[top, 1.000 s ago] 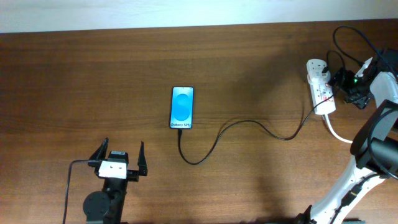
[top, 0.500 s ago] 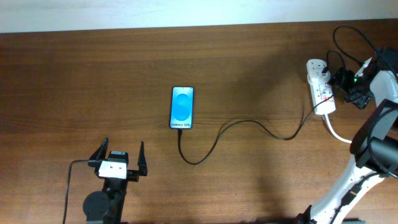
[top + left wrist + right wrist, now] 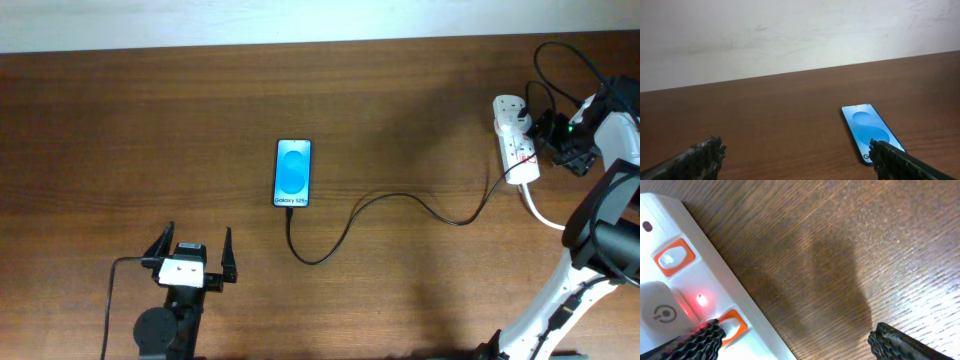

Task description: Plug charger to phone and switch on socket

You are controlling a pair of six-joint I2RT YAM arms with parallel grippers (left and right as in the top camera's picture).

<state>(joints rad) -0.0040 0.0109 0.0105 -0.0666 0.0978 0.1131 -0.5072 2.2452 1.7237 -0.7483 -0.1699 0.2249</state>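
Note:
The phone (image 3: 293, 172) lies flat mid-table, blue screen lit; it also shows in the left wrist view (image 3: 871, 132). The thin black charger cable (image 3: 385, 205) runs from the phone's near end in a loop to the white socket strip (image 3: 515, 142) at the far right. My left gripper (image 3: 190, 252) is open and empty, near the front edge, short of the phone. My right gripper (image 3: 795, 337) is open, one fingertip on the socket strip (image 3: 675, 287) beside an orange-framed switch (image 3: 732, 325); a red light (image 3: 701, 299) glows.
The strip's thick white cord (image 3: 545, 218) curves off to the right edge. Black cables (image 3: 560, 65) loop at the back right. A second orange-framed switch (image 3: 674, 257) sits further along the strip. A pale wall runs along the table's far edge (image 3: 790, 35).

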